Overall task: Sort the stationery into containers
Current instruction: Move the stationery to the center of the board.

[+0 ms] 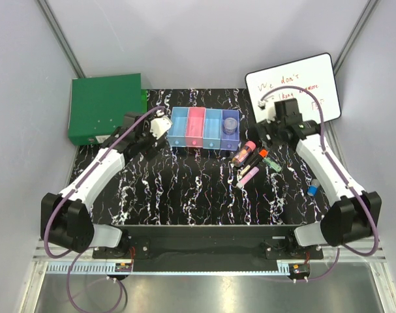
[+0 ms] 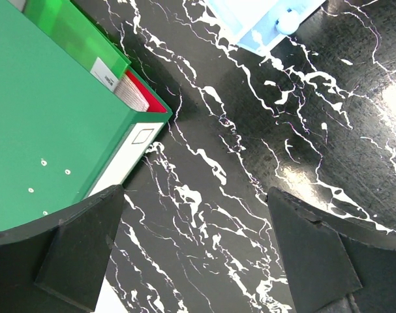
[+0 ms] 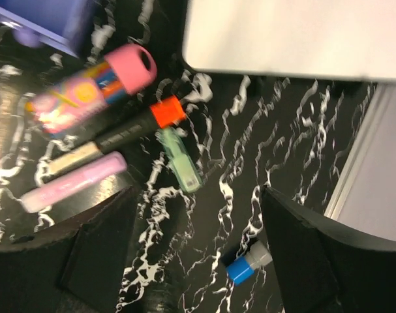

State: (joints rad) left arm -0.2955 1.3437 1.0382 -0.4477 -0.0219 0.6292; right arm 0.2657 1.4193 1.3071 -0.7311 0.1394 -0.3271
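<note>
The containers are a row of four joined bins, light blue, pink, light blue and purple, at the back centre of the table. A round grey-purple disc lies in the purple bin. To their right lie a pink-capped tube, an orange-capped marker, a pink marker and a green stick. A small blue piece lies apart, nearer the right arm. My right gripper hangs open above the table behind the green stick, holding nothing. My left gripper is open over bare table left of the bins.
A large flat green box stands at the back left, close to my left gripper. A white writing board with red handwriting leans at the back right, just behind my right gripper. Grey walls close in both sides.
</note>
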